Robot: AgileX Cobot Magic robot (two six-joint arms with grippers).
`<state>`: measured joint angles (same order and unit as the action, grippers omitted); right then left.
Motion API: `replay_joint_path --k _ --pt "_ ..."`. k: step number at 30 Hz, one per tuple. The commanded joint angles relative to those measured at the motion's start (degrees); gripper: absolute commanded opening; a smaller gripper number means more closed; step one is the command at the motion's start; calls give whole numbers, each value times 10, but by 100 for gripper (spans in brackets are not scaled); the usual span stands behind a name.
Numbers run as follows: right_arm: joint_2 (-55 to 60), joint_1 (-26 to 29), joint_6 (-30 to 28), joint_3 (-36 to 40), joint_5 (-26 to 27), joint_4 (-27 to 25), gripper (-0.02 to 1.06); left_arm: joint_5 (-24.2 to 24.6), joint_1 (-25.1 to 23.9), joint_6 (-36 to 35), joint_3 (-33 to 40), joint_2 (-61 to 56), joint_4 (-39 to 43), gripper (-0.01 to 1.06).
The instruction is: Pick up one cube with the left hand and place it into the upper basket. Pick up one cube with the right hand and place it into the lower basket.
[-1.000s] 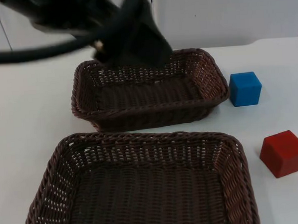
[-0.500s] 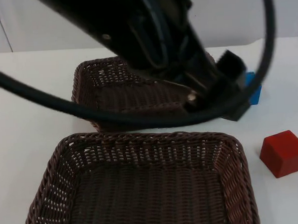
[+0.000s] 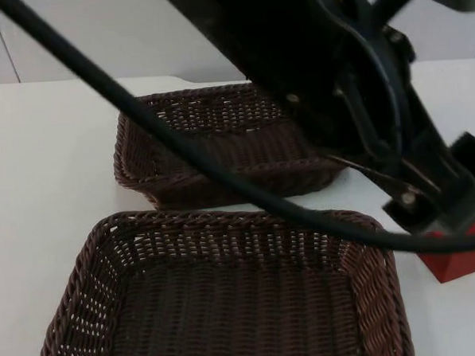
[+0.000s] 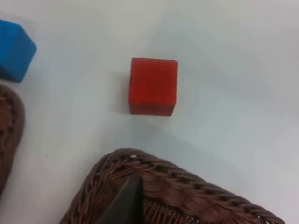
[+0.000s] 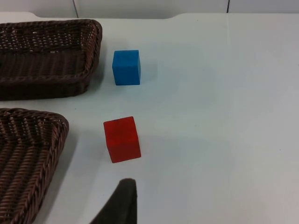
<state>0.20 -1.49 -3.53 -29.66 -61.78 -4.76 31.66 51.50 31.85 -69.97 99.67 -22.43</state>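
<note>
- Red cube (image 4: 153, 86) is sitting on open white table (image 4: 224, 56), just beyond the lower basket (image 3: 227, 290) corner.
- Left gripper (image 3: 449, 195) is hanging above it; finger opening unclear.

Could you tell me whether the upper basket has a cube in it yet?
Empty, as far as visible: the upper basket shows bare weave, and both cubes sit on the table.

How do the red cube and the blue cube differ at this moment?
The red cube sits beside the lower basket; the blue cube sits beside the upper basket. The left gripper is above the red cube, partly covering it in the top view; it is not over the blue one. Both rest on the table, outside the baskets, ungrasped.
</note>
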Motion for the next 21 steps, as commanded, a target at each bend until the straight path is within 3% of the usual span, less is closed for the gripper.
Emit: replay_joint_path --k 1,9,21 --pt "-2 1 -3 1 0 -2 105 -4 9 -13 -13 10 11 105" --pt "-2 1 -3 1 0 -2 105 1 46 -83 -74 80 80 105" --pt "-2 1 -3 1 0 -2 105 10 86 -89 -185 186 126 105"
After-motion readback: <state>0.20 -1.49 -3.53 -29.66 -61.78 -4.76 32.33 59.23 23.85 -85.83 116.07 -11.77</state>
